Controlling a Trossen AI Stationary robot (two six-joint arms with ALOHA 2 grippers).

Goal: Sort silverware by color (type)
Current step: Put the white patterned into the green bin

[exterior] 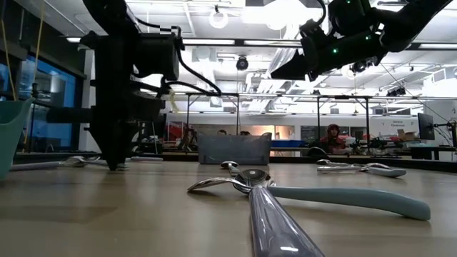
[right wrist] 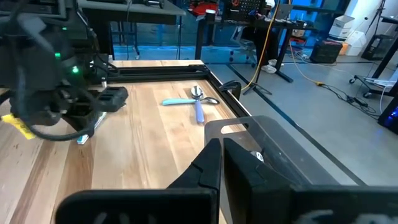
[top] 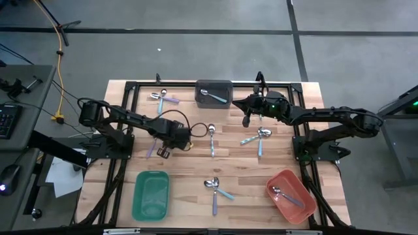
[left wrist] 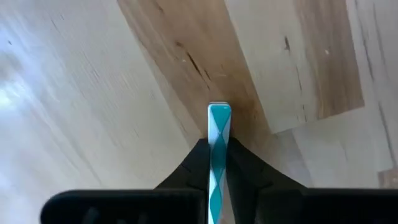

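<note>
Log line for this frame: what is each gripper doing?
left gripper: shut on spoon, at table | right gripper: shut, empty, raised beside grey bin

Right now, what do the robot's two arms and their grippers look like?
Both arms are dark, near-black jointed links. The left arm carries a looping black cable near its wrist, and its gripper ends in two dark, tapering fingers. The right arm shows small green indicator lights near its gripper, whose fingers are flat dark plates.
</note>
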